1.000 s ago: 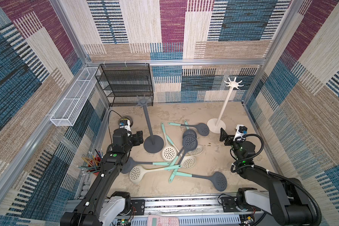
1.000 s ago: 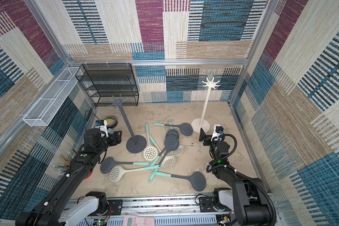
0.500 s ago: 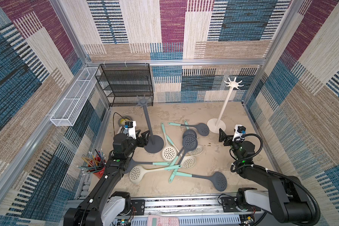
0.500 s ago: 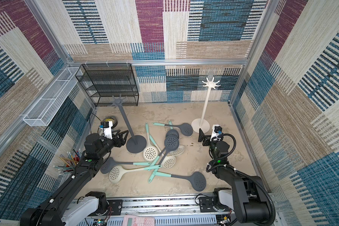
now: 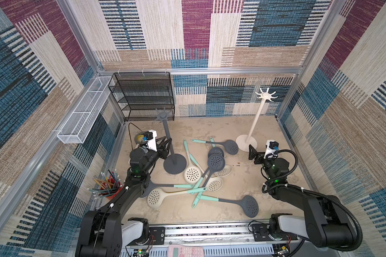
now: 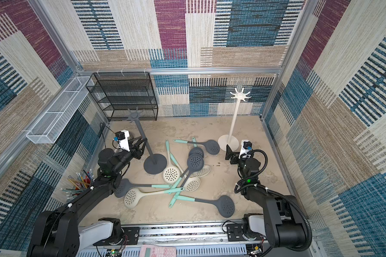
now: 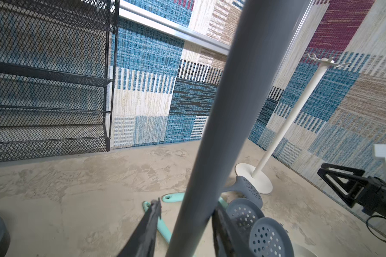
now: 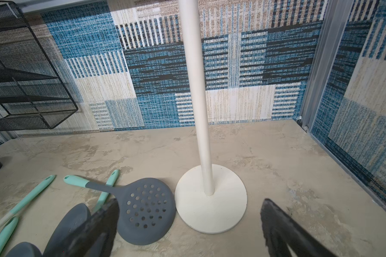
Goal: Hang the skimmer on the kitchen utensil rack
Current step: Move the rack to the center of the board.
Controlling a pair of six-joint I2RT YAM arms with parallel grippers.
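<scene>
Zero skimmers (image 5: 214,160) hung yet: left gripper (image 7: 187,205) part-open astride the grey utensil rack (image 7: 232,111) pole, right gripper (image 8: 190,201) wide, empty; next, probably clamping that pole.

gry rack (image 5: 168,135) | wht rack (image 5: 257,118) | skimmers (image 5: 250,206) gry/cream, teal hndls | blk mesh shelf (image 5: 143,95) | walls (image 5: 196,33) blue/maroon/beige patchwork
</scene>
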